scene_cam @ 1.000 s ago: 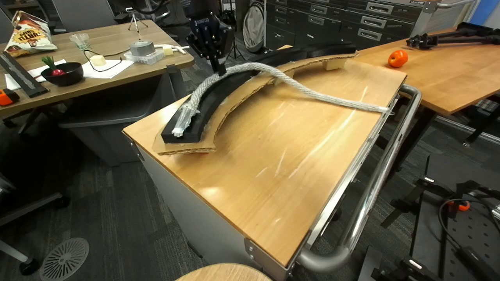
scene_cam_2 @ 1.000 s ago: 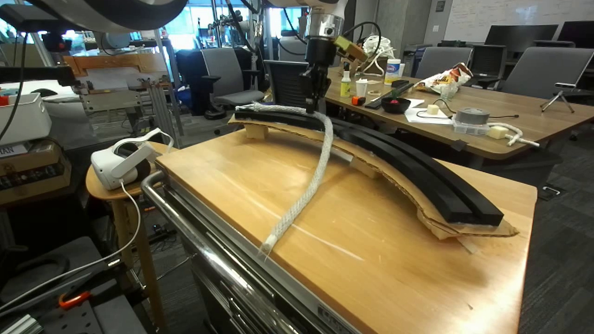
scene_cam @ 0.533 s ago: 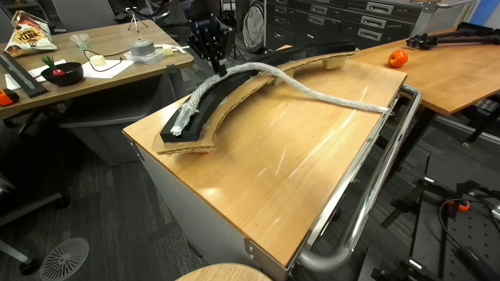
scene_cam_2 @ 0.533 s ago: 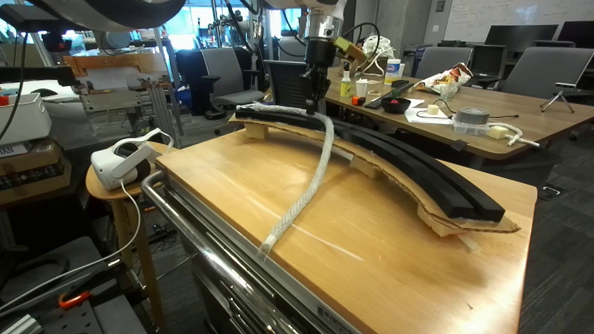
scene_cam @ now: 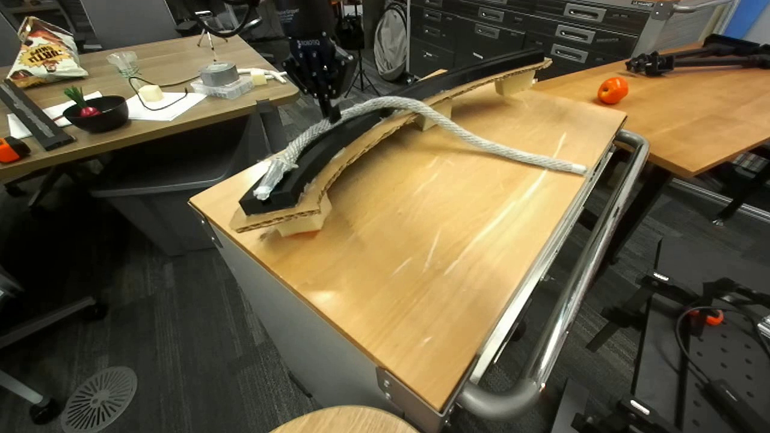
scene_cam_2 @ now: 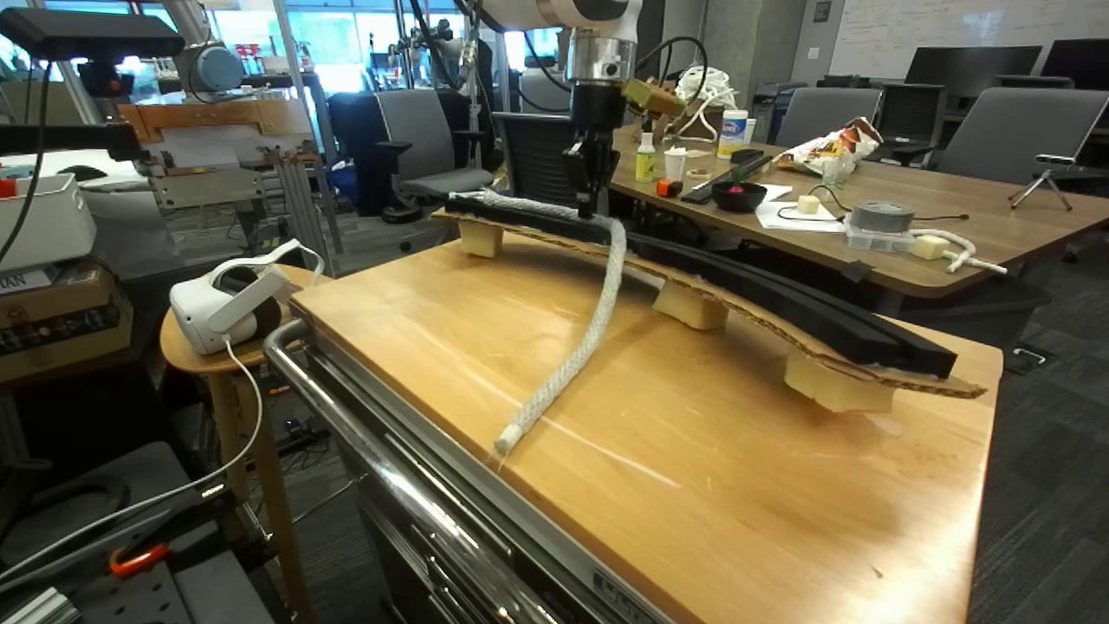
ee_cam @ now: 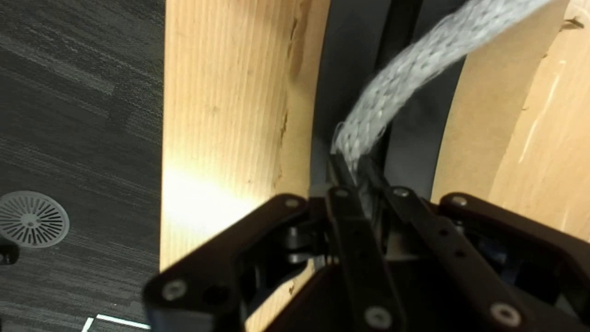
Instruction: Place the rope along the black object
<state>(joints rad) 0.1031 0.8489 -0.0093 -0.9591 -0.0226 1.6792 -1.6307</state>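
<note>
My gripper (scene_cam: 332, 117) points down over the black object (scene_cam: 322, 157), its narrow fingertips pinching the rope (scene_cam: 499, 150). In the wrist view the rope (ee_cam: 396, 83) runs up to the gripper (ee_cam: 349, 159) and narrows between its tips, just over the groove of the black object (ee_cam: 352, 46). From the gripper to its taped end (scene_cam: 264, 189), the rope lies along the top of the black strip. Its remaining length (scene_cam_2: 598, 325) bends off sideways across the tabletop. The black object (scene_cam_2: 780, 290) sits tilted on its cardboard base.
Foam blocks (scene_cam_2: 693, 308) prop up the cardboard base (scene_cam: 361, 144), which rests on the wooden tabletop (scene_cam: 421, 240). A metal handle rail (scene_cam: 565, 325) follows the edge of the table. A white headset (scene_cam_2: 225, 303) sits on a stool beside it.
The black object has tilted and shifted along with my gripper, uncovering more of the foam blocks. The rope's free end has slid a little inward from the table edge.
</note>
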